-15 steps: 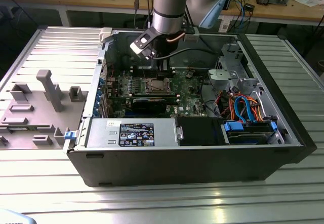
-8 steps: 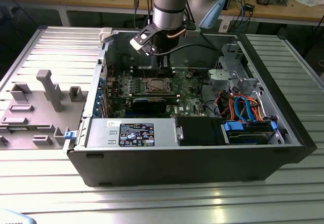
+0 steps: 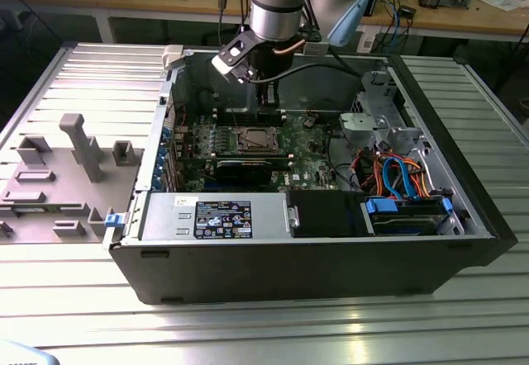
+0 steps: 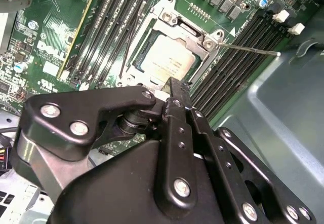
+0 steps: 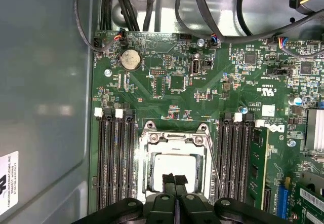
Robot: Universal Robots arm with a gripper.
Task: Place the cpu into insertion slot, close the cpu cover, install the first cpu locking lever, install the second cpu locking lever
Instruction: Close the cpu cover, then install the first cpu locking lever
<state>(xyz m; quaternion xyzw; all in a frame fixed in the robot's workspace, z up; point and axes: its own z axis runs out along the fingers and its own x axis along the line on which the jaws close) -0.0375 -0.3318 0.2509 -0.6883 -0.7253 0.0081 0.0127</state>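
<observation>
Closed hand (image 5: 174,178) — over cpu (image 5: 174,162) edge

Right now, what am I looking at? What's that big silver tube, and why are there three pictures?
The silver tube is a robot arm. One picture comes from a camera standing off to the side. The other two come from cameras riding on the arm's wrist, looking past its black claw. On the metal table lies an open computer case, and inside it is a green board full of parts. The claw is shut and holds nothing. Its tips are right over the cpu, a pale square chip framed by the cpu cover, a thin metal plate. I can't tell if they touch.
</observation>
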